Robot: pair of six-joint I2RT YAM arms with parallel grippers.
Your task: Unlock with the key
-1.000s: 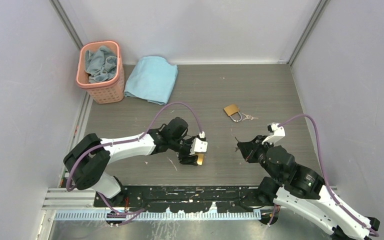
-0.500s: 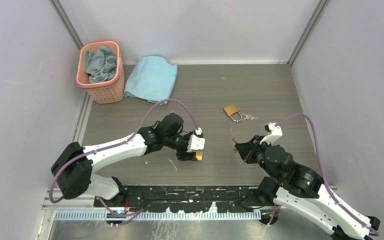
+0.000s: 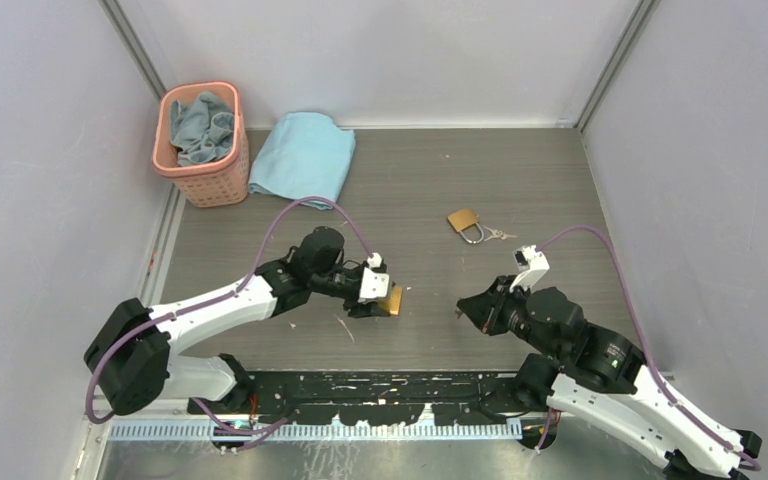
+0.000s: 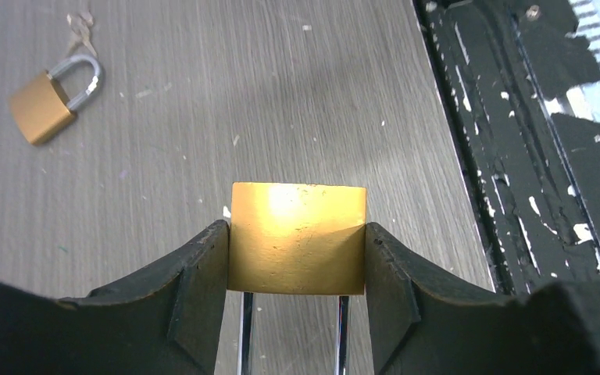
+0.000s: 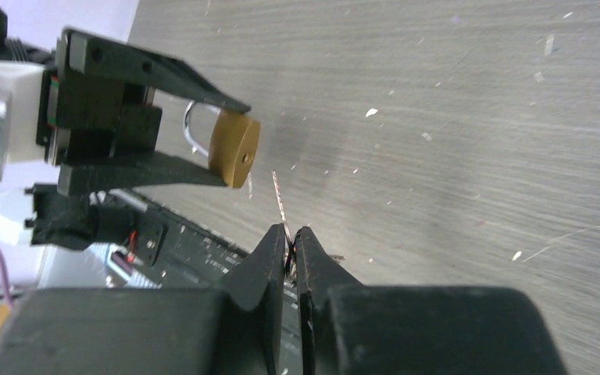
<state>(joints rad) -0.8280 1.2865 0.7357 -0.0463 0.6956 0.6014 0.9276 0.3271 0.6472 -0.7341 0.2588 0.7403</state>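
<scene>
Left gripper has lifted and right gripper has shifted leftward near the table's [image 3: 520, 170] front edge. Left gripper [image 3: 378, 300] clamped on brass padlock [image 4: 297, 242]; right gripper [image 5: 291, 233] pinched tight on key [image 5: 278, 194], tip still well short of the padlock.

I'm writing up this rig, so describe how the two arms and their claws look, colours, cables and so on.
The left arm and right arm have white links with black joints, and a purple cable loops along each. The left claw and right claw have black, wedge-shaped fingers, each with a white block at the wrist.
</scene>
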